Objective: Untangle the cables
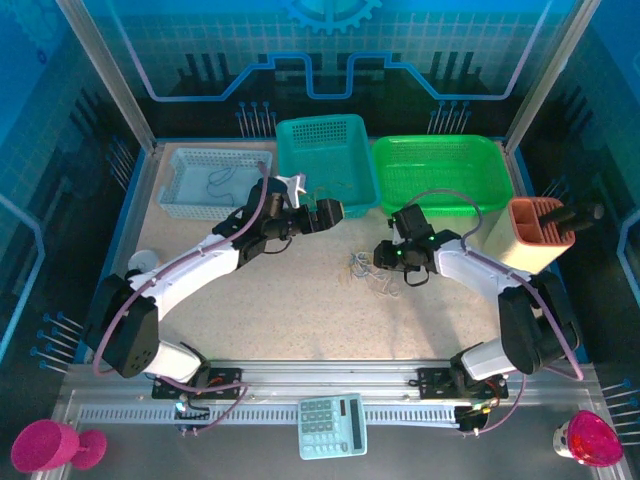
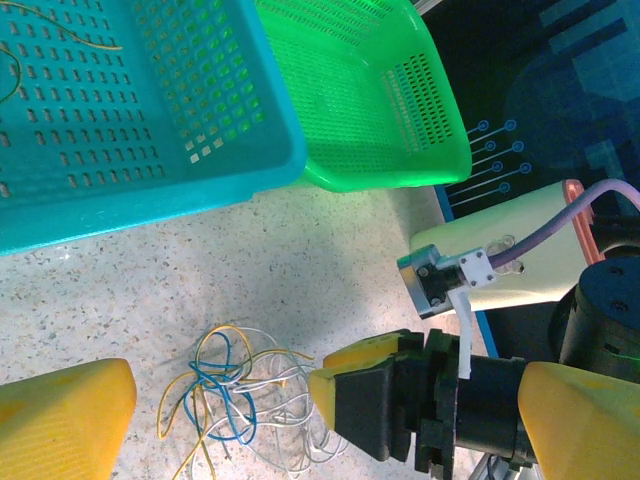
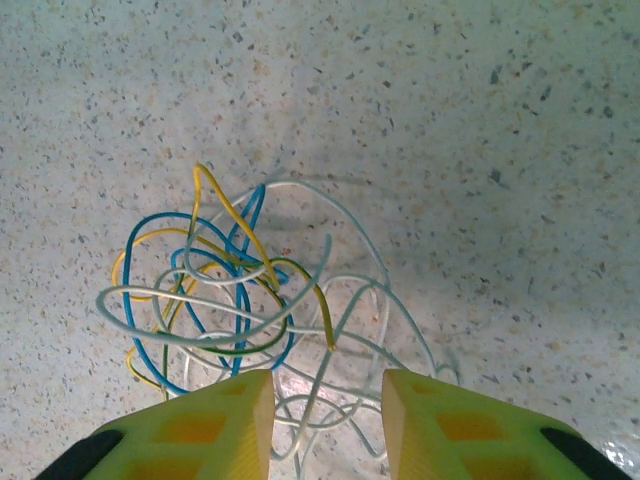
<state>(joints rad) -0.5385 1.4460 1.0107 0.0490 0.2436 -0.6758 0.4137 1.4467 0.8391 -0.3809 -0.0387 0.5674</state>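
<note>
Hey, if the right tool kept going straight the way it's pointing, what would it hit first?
Most likely the cables: their tangle lies just ahead of the right tool, with white loops running between its fingers, on the table.

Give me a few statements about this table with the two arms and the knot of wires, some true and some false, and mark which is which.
1. The cables lie tangled on the table. True.
2. The left claw grips the cables. False: it stands open beside the teal basket, apart from them.
3. From above, the teal basket sits left of the green basket. True.
4. The calculator lies in the green basket. False: it lies at the table's near edge.
5. The right claw is at the cables, fingers apart. True.
</note>
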